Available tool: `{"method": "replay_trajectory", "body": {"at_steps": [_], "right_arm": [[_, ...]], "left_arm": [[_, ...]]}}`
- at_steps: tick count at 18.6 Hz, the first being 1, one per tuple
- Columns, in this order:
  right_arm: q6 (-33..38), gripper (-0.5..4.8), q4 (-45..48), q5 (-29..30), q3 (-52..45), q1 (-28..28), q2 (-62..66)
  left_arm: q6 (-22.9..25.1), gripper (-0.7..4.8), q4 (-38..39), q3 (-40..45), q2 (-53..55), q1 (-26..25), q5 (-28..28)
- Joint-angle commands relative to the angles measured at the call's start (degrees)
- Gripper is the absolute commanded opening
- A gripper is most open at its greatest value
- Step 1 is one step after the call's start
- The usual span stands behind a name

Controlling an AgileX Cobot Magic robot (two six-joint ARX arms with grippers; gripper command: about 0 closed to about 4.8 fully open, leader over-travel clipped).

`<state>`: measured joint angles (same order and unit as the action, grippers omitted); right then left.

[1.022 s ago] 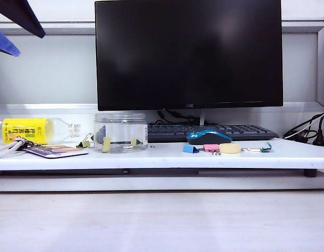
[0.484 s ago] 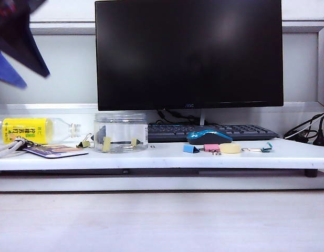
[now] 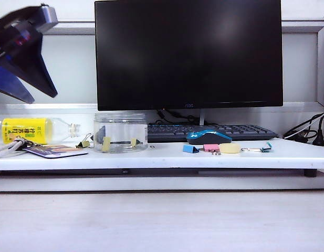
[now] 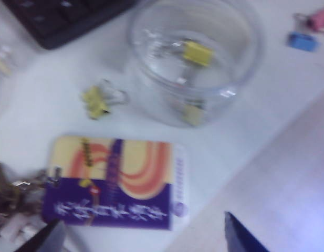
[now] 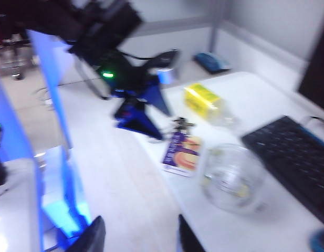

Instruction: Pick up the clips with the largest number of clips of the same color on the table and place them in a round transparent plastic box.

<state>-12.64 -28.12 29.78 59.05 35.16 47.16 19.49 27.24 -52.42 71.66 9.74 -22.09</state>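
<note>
So I count two of the yellow clips (image 4: 197, 53) already inside the round transparent plastic box (image 4: 240, 68) and a third yellow clip (image 4: 96, 101) lying just beside it, my left gripper (image 4: 140, 236) hanging above wide open and empty (right gripper (image 5: 138, 236) half open, also empty).

Dark, blue-tinted pointed fingers (image 3: 38, 79)

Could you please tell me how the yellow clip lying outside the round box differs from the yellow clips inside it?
The outside clip lies on the bare white desk beside the round box, near the card; the inside clips rest within its clear wall. The outside clip shows its wire handles spread; theirs are blurred. All look alike in colour and size.
</note>
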Motion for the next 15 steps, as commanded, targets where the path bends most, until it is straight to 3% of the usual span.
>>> {"method": "replay_trajectory", "body": {"at_steps": [1,2,6,15], "right_arm": [[0.44,1.8,5.01,-5.64,0.24,6.6,4.81],[0.26,1.8,8.13,-10.14,0.26,12.26,9.07],[0.22,1.8,15.43,-17.07,0.33,20.31,17.55],[0.39,1.81,17.03,-27.78,0.55,24.26,19.74]], "left_arm": [[-0.11,4.03,-2.45,-0.04,1.66,0.24,0.46],[-0.17,4.04,-3.43,-0.04,2.89,0.83,0.7],[0.15,4.03,-6.05,-0.04,5.11,2.75,6.05],[-1.05,4.03,-14.97,-0.04,9.86,6.32,12.09]]}}
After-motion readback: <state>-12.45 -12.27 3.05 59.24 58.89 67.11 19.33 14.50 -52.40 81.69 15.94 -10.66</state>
